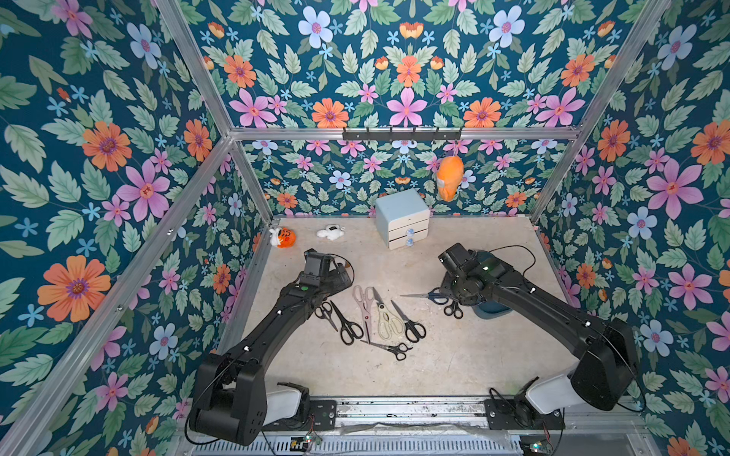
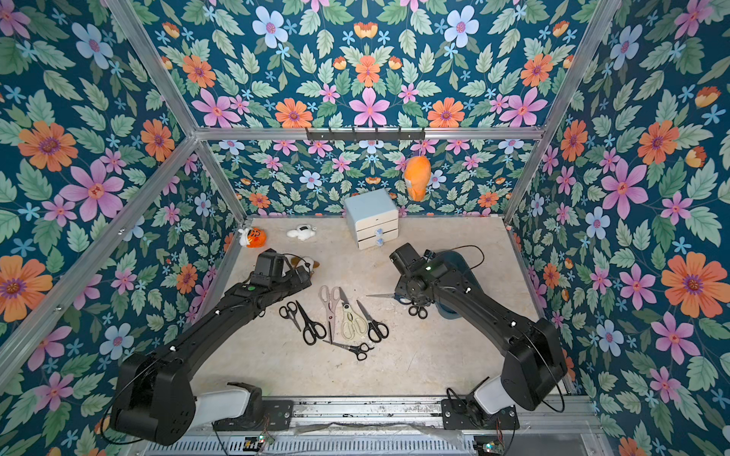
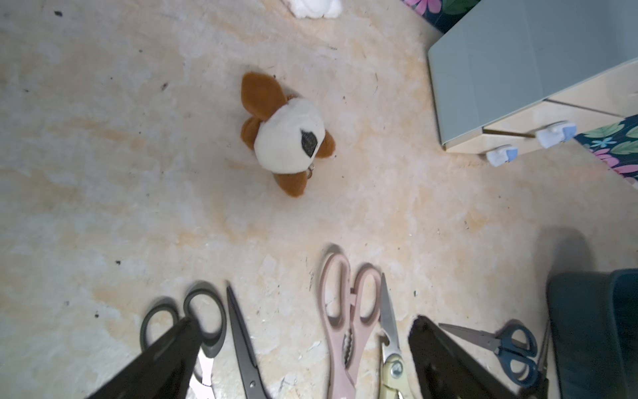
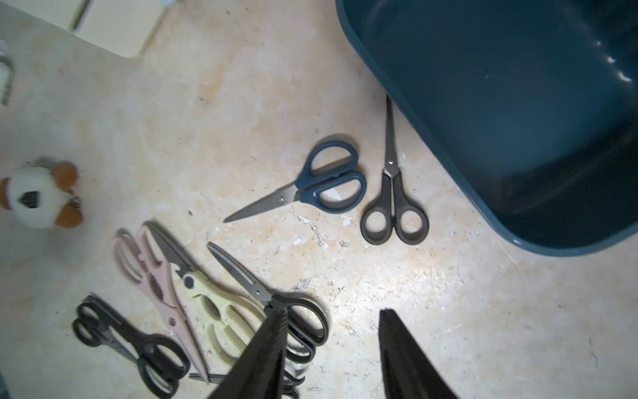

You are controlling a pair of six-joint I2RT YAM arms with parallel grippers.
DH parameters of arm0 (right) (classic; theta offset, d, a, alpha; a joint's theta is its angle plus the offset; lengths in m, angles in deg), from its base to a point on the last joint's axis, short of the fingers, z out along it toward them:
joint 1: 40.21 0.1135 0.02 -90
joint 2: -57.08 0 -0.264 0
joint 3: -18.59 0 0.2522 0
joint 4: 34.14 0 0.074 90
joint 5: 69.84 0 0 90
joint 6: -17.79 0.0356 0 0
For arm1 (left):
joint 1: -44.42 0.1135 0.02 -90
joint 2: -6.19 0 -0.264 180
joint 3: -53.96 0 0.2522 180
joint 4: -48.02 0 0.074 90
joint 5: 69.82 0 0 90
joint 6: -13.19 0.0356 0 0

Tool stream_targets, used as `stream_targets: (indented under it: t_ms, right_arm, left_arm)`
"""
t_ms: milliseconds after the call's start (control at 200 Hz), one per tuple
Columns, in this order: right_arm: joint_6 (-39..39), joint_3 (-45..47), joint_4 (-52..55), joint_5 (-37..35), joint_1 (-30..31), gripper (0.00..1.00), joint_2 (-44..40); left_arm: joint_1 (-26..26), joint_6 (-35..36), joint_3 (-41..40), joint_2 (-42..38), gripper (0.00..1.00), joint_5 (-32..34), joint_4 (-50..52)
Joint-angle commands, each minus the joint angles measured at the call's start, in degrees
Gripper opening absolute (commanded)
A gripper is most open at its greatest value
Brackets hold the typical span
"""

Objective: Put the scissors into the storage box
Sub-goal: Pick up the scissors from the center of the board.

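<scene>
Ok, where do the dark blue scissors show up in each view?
Top view: dark blue scissors on the table at the wrist end of the right arm.
Top view: same spot, handles partly under the arm.
Left wrist: lying just beside the box, blades pointing away from it.
Right wrist: mid-frame, next to small black scissors.
Shared landmark: the box, close by in every view.

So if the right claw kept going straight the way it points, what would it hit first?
Probably bare table, just ahead of the right gripper and short of the blue-handled scissors. Depth is hard to judge.
</scene>
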State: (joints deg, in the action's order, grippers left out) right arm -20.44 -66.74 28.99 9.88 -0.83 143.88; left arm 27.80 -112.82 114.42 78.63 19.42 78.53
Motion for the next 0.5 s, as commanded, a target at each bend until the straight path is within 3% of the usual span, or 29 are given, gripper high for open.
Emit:
stream_targets:
  t_ms: [0,105,240,495]
  right_arm:
    - [3.3,0.8,1.3,-1.0,0.7,0.35,1.7]
    - [1.4,0.9,-1.0,-0.8,0.7,0.34,4.6]
    - [-0.5,-0.6,-1.7,-1.2,0.7,0.25,10.8]
    - [-1.7,0.2,-5.5,0.0,0.2,0.24,15.6]
  left_arm:
    - [-0.2,-0.7,-1.3,-1.5,0.99,-3.5,0.0]
    - [-0.6,-0.8,-2.8,-2.0,0.99,-5.2,-0.4]
    - [-1.7,-0.3,-4.7,-1.9,0.99,-5.1,-0.7]
    - [-2.5,-2.0,-7.9,-3.5,0.99,-2.7,-0.8]
